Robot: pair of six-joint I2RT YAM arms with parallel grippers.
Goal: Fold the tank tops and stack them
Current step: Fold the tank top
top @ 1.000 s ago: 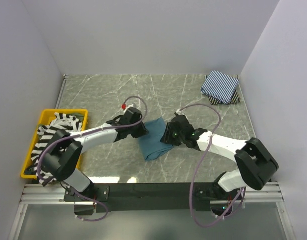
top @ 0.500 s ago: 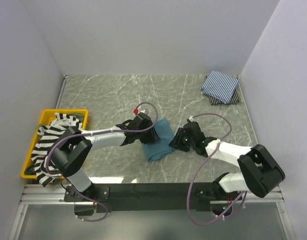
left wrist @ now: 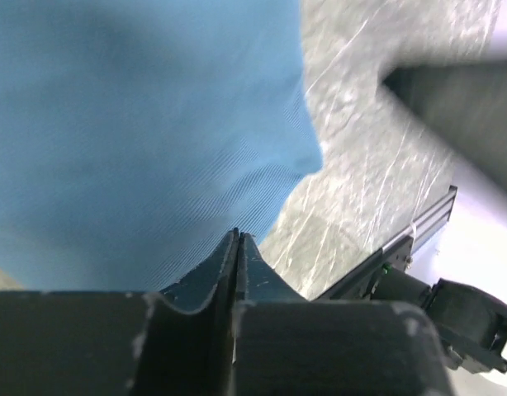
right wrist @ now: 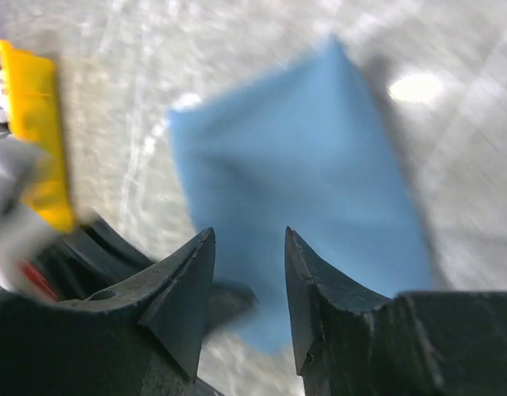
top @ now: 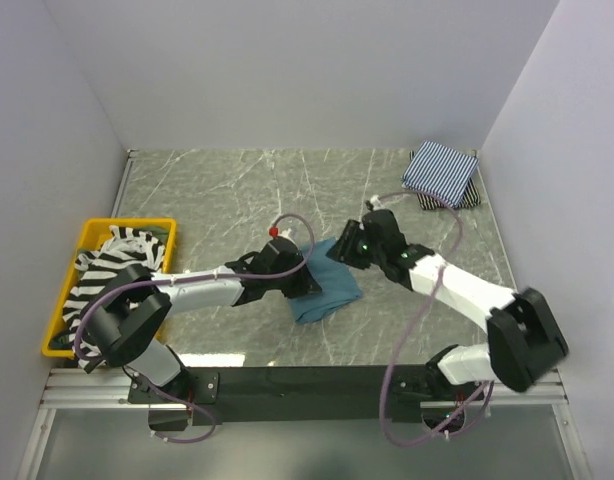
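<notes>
Folded teal tank top (top: 332, 288) lay mid-table between the arms. Left gripper (left wrist: 237, 243) was closed at its left edge (whether cloth was nipped could not be told). Right gripper (right wrist: 249, 239) hung half-open above it, empty. Risk: a one-sided lift would likely spill the fold before the pinstriped stack (top: 440, 170).

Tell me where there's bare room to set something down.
Free: the back strip between bin and striped stack, and the near edge by the blue top. Crowded: the middle, left gripper and right gripper at that top.
</notes>
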